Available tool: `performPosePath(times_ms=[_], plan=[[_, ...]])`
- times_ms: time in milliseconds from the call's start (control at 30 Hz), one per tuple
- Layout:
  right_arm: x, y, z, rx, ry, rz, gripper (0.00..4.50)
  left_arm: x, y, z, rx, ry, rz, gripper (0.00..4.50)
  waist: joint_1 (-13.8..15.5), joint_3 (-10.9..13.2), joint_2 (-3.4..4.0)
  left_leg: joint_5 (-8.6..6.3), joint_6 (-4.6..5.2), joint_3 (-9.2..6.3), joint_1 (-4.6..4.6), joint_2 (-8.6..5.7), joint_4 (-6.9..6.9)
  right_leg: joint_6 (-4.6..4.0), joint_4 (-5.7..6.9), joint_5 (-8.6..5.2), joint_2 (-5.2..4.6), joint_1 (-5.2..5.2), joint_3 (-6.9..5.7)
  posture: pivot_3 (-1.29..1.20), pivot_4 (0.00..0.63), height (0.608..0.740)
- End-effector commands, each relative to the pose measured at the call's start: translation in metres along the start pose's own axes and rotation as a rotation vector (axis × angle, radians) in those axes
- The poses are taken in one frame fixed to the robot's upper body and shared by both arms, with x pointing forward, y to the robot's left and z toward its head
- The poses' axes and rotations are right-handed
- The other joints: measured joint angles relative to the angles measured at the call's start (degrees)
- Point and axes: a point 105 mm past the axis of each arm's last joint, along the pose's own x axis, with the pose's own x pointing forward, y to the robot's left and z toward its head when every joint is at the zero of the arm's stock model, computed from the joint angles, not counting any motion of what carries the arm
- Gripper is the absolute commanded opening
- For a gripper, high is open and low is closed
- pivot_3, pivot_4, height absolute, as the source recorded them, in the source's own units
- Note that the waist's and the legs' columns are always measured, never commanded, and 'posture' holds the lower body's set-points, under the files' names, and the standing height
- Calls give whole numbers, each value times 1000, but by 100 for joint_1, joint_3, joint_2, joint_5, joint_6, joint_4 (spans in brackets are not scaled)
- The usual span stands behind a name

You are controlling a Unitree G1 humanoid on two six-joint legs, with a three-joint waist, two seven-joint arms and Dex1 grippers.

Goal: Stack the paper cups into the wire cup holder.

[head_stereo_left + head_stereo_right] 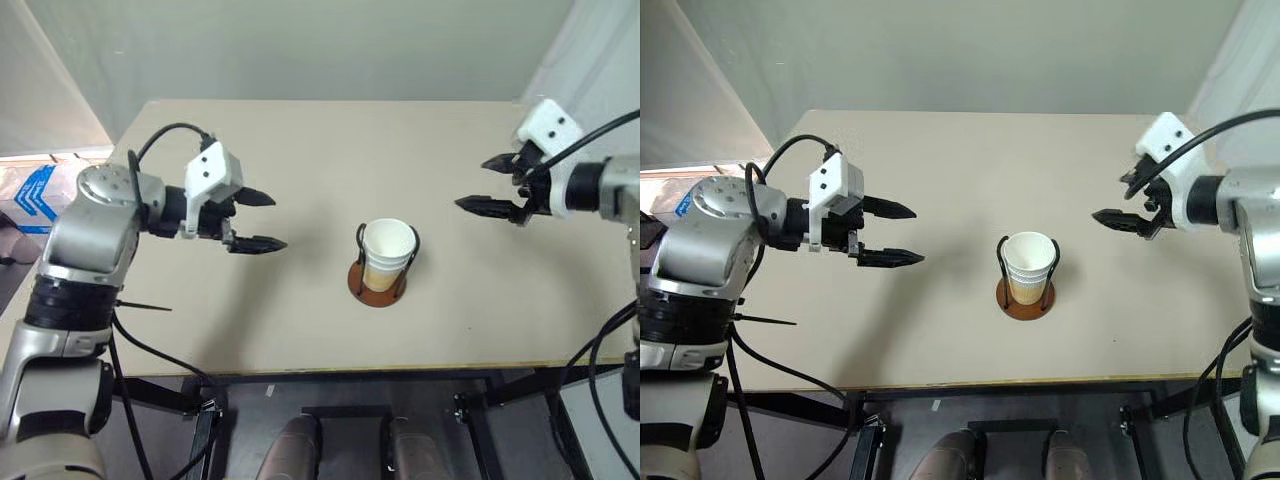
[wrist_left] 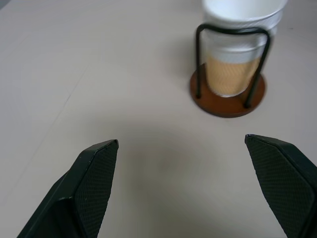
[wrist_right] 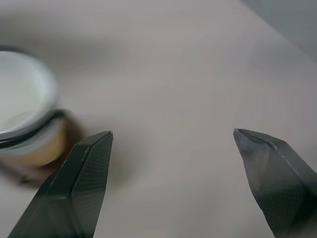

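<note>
One wire cup holder (image 1: 378, 280) holds nested paper cups (image 1: 387, 252).

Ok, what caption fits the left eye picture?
Paper cups stacked in the wire cup holder, both hands open and apart on either side.

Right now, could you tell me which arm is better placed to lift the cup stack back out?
Neither clearly: the left gripper and right gripper both hang open, empty, on opposite sides of the paper cups.

Even soft light, blurred right-wrist view
</note>
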Motion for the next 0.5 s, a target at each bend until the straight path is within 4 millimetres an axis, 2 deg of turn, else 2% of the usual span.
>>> performPosePath(times_ms=[33,200,333,500], plan=[[-8,-10,-4,118,-66,-141,4108,-8,4,7,3,-49,87,4500,6,0,0,-4,16,0,-1,-1,1,0,4,0,0,-1,0,0,150,740],[-5,-24,-25,177,-41,-286,4108,-11,9,-1,-33,-61,175,4500,15,0,1,12,22,-1,0,-5,7,-5,3,15,2,4,4,0,150,740],[-6,-41,-28,228,-56,-374,4108,-14,13,-5,-53,-65,241,4500,33,0,0,22,18,-3,1,-7,7,-15,1,26,1,7,6,0,150,740],[-1,-46,-27,218,-97,-410,4108,-9,26,-1,-137,-149,352,4500,46,0,1,24,12,-3,2,-8,4,-15,3,27,1,6,5,0,150,740]])
